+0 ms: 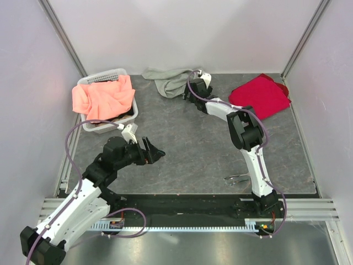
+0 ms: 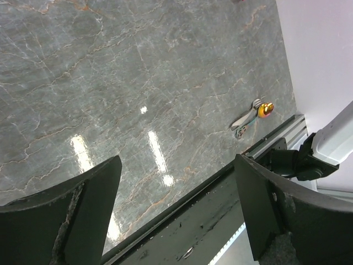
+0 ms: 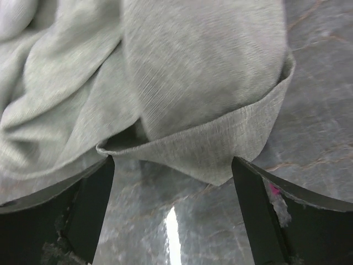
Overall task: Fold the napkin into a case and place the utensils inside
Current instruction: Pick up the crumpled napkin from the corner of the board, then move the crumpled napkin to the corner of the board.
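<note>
The right gripper (image 1: 191, 94) hangs wide over the crumpled napkin (image 1: 167, 80) at the far edge, left gripper (image 1: 155, 150) wide and empty near left, utensils (image 1: 236, 178) lying near right, and closing here could pinch several bunched layers and drag a wad

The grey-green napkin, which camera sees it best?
The right wrist view: the napkin fills the picture, so its folds and hem edge show up close. The top view shows nearly all of it but small, crumpled at the far edge of the table. The left wrist view misses it.
</note>
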Available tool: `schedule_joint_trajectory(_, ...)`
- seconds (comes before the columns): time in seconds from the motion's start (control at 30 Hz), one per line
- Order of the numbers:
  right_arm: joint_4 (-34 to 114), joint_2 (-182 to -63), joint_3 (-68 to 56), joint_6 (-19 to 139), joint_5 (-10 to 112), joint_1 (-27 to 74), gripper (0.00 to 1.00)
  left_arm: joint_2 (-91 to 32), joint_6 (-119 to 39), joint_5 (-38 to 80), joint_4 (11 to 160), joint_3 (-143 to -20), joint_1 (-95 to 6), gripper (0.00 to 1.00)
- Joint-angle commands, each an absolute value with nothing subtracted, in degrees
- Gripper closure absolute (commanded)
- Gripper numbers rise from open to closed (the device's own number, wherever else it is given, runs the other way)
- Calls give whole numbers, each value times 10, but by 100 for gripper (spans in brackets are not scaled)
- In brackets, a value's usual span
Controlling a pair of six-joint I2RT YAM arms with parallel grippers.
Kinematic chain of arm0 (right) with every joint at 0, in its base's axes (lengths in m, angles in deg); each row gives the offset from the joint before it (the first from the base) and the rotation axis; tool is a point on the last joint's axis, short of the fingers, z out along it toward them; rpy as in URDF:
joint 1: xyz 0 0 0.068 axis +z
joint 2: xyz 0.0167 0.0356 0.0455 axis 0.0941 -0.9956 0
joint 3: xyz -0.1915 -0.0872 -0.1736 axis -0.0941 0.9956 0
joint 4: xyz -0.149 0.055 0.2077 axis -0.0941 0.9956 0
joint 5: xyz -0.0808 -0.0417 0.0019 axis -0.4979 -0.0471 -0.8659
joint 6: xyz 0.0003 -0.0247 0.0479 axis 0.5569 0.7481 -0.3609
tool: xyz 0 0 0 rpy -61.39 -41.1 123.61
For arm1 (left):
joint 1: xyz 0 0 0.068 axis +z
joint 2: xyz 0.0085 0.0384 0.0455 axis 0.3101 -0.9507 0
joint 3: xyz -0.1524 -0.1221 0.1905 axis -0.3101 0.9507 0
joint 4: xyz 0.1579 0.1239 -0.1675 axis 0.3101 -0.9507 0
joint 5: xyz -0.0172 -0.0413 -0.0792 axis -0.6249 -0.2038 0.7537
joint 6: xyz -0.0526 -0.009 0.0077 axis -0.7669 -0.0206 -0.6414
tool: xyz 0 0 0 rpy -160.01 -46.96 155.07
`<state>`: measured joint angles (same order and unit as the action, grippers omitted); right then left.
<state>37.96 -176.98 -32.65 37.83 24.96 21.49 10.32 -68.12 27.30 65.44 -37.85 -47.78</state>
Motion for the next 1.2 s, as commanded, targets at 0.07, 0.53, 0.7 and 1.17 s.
schedule_joint_trajectory(0.07, 413, -1813, -402, 335, 152, 213, 21, 79, -700, 272, 692, -398, -478, 12)
schedule_joint_trajectory(0.53, 374, -1471, 30, 413, 463, 249, 100, -4, -718, 192, 682, -447, -478, 26)
schedule_joint_trajectory(0.7, 350, -1307, 260, 383, 558, 294, 84, -78, -712, 188, 676, -470, -478, 13)
schedule_joint_trajectory(1.17, 482, -1144, 260, 456, 411, 297, 18, -298, -780, 202, 754, -509, -498, 17)
